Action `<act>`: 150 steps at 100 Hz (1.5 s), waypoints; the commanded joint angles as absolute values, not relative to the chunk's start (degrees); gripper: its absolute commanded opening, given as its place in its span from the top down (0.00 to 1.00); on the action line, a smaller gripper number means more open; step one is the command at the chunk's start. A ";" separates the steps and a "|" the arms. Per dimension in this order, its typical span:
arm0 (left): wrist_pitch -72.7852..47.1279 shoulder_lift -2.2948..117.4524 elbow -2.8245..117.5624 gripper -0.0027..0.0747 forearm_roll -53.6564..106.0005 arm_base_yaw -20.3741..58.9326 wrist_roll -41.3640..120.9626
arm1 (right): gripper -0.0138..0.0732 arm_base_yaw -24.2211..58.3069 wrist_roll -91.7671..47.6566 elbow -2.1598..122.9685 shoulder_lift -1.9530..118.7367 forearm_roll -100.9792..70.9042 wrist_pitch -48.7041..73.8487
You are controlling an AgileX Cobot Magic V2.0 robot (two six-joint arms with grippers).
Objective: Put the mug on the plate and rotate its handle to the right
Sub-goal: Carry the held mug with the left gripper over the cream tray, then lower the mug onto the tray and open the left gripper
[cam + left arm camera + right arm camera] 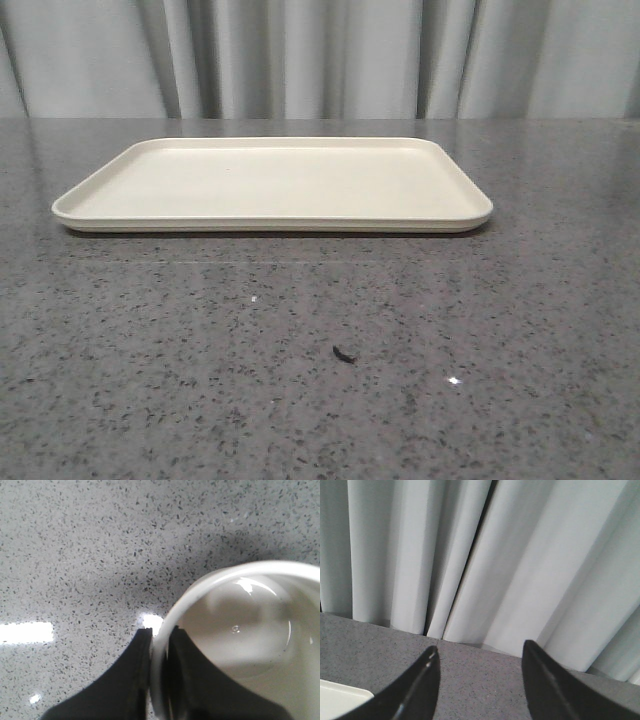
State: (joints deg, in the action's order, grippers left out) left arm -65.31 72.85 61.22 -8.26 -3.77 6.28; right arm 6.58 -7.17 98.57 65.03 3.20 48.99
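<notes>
Left gripper (159, 645) astride mug (240, 635) rim.

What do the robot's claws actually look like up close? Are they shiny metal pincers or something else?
Not shiny metal. Each claw is a pair of plain black fingers with a dull finish. On the right claw they are broad at the base and taper to curved, blade-like tips. The left claw shows the same black tapering fingers. No cables, markings or arm casing appear in these views.

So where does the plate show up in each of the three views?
Front view: the plate lies empty across the middle of the picture.
Left wrist view: not in it; only the mug, its wall pinched by the left gripper, over the speckled table.
Right wrist view: one cream corner beside the open right gripper.
Shared landmark: the speckled table.
</notes>
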 commanded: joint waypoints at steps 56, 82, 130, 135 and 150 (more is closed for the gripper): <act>-64.60 71.89 74.03 0.98 1.16 -3.63 7.72 | 0.40 6.79 -7.74 100.17 64.26 4.36 44.22; -64.60 75.04 84.97 0.98 9.96 0.86 10.40 | 0.40 6.79 -7.74 100.17 64.26 4.42 44.24; -65.55 93.45 105.31 0.98 10.18 23.90 10.60 | 0.40 6.79 -7.74 100.17 64.26 4.42 45.16; -65.66 95.20 106.08 0.98 10.18 24.73 10.60 | 0.40 6.79 -7.74 100.17 64.26 4.42 45.38; -66.63 99.63 107.05 0.98 10.52 25.79 10.60 | 0.40 6.79 -7.74 100.17 64.26 4.42 46.04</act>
State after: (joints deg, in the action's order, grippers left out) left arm -68.16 100.21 104.64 9.18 25.06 10.71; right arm 6.58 -7.17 98.57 65.03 3.41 49.64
